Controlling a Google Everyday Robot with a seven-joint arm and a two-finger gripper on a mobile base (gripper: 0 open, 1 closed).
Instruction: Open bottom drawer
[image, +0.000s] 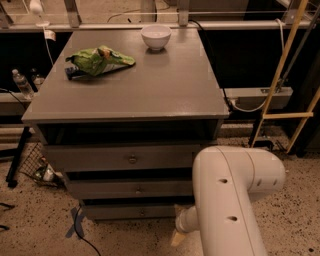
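Observation:
The grey cabinet (125, 90) has three drawers in its front. The bottom drawer (125, 211) is the lowest and narrowest panel, with a tiny round knob (142, 212), and it sits closed. Above it are the middle drawer (120, 189) and the top drawer (120, 158), which has a brass knob. My white arm (232, 200) comes in from the lower right. My gripper (177, 237) is low, near the floor, in front of the bottom drawer's right end; only a pale tip of it shows.
A white bowl (155, 36) and a green chip bag (97, 61) lie on the cabinet top. A yellow ladder (280, 75) leans at the right. A wire basket (37, 167), a bottle (21, 82) and cables lie at the left. Blue tape (75, 225) marks the floor.

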